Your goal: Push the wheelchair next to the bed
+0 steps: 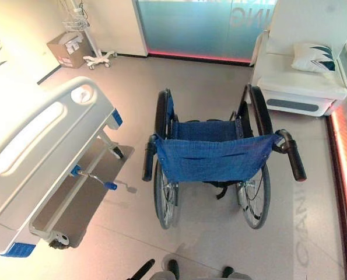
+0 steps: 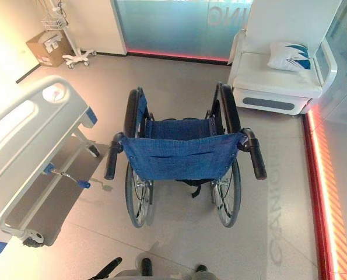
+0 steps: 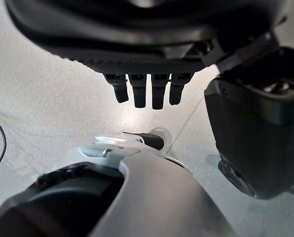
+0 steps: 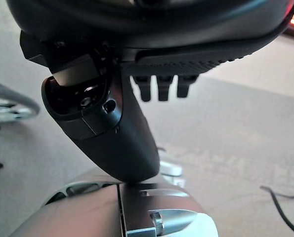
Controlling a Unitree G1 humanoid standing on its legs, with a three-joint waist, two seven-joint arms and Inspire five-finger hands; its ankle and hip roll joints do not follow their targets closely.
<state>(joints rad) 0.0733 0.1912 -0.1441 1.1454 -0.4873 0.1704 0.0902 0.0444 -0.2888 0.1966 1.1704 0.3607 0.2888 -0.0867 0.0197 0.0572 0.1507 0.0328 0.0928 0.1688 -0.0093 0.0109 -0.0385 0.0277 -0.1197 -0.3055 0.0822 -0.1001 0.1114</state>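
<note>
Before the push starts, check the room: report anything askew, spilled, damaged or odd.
Nothing stands out. The wheelchair stands upright on its wheels, push handles toward the robot, apart from the hospital bed to the left. No spill shows on the floor. The left hand and right hand are open, holding nothing.

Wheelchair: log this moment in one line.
wheelchair: untouched, apart from bed | left hand: open, holding nothing | right hand: open, holding nothing

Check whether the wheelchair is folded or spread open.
Spread open: the wheelchair has its blue backrest stretched flat between both push handles, wheels set wide apart.
</note>
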